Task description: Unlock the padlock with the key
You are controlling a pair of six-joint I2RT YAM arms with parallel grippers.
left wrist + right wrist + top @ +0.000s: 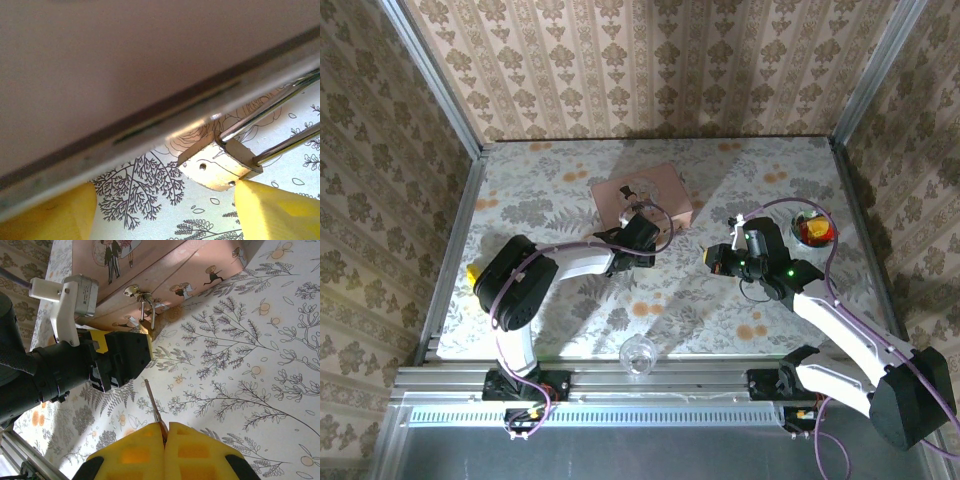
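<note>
Against the pink box's (642,193) front edge hangs the padlock (146,331), my left gripper's (160,215) pads spread either side. My right gripper (165,432) pinches the key (154,407) just short of it. I'd clamp the body first, then line up the tip.

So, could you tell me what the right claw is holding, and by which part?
The key, pinched at its head end; the blade sticks out.
</note>
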